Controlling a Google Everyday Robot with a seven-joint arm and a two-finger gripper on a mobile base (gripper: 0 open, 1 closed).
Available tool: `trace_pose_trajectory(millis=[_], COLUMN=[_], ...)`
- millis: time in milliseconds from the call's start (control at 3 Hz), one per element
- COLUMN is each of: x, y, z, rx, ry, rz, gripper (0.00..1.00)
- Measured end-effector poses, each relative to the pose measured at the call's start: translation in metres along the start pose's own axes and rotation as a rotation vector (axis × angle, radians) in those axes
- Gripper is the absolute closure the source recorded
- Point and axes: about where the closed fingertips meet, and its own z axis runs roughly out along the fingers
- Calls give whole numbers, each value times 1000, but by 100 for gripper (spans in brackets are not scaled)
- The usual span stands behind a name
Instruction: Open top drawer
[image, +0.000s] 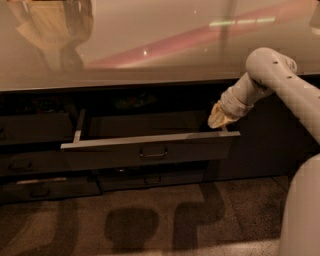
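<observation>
STEP: late pull, judged | gripper (220, 119): over right inner corner, grip state cannot tell | top drawer (115, 152): partly out, front just below and leftward of gripper | handle (153, 154): lower left, apart | NEXT: likely a straight outward pull to finish.

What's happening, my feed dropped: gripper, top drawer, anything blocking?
Gripper at right end of top drawer, just above its front. Drawer stands pulled out, interior showing. Nothing seen blocking it.
</observation>
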Motion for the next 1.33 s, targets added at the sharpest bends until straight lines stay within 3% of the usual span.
trace_pose_trajectory(millis=[333,1333], x=[39,36], y=[6,4], z=[22,27], rx=[-43,-45], ry=[65,76], rz=[46,57], gripper=[100,100])
